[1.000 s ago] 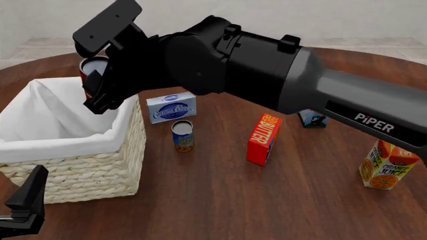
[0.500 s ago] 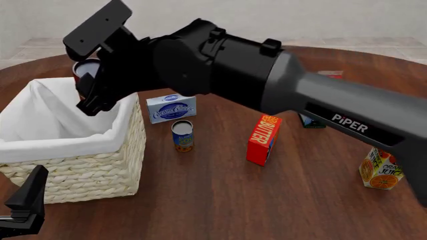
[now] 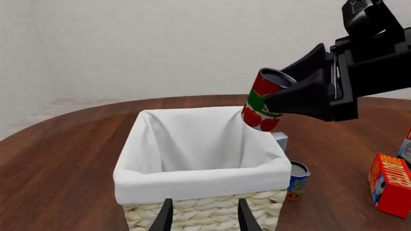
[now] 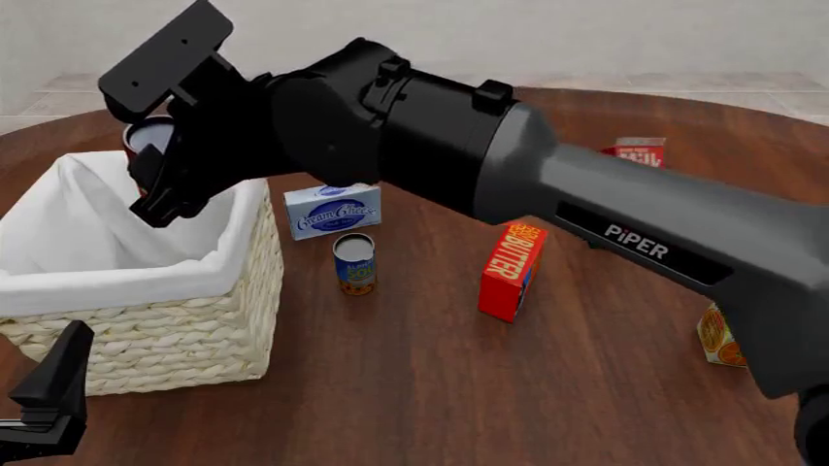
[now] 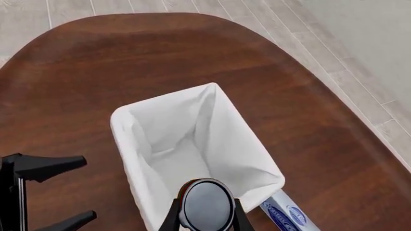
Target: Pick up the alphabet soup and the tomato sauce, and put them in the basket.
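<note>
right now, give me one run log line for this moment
right gripper: shut on tomato sauce, tilted above basket far rim | left gripper: open, empty, near basket | alphabet soup: upright on table

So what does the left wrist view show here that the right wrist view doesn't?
Only the left wrist view shows the tomato sauce's green and red label, tilted in the right claw over the basket's rim. It also shows the alphabet soup standing on the table beside the basket and the red butter box.

Only the right wrist view shows the can's dark top from above.

Both show the basket with its white lining, the tomato sauce, and the table.
</note>
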Action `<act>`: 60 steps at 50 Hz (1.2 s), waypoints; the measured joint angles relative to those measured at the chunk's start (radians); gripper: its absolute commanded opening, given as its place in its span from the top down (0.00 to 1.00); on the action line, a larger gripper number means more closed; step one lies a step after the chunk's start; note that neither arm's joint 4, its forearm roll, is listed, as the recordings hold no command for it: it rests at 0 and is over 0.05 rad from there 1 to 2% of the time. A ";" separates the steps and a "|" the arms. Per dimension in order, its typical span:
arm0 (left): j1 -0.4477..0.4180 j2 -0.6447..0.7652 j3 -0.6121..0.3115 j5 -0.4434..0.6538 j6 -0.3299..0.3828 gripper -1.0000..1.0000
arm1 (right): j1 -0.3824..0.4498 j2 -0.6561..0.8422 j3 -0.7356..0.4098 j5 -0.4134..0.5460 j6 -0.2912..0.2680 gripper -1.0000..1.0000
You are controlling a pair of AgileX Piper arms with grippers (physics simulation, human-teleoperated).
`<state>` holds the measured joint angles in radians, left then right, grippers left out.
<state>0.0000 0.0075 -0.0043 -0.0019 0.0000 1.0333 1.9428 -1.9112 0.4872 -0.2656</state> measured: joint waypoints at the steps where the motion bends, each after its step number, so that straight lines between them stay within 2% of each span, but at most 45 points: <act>1: 0.000 0.000 0.000 0.000 0.000 0.00 | 0.001 0.001 -0.002 0.001 0.000 1.00; 28: 0.000 0.000 0.000 0.000 0.000 0.00 | 0.024 0.045 -0.058 0.022 -0.017 1.00; 60: 0.000 0.000 0.000 0.000 0.000 0.00 | 0.008 0.143 -0.091 0.016 -0.033 1.00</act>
<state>0.0000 0.0075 -0.0043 -0.0019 0.0000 1.0411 2.0857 -2.0024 0.5036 -0.2988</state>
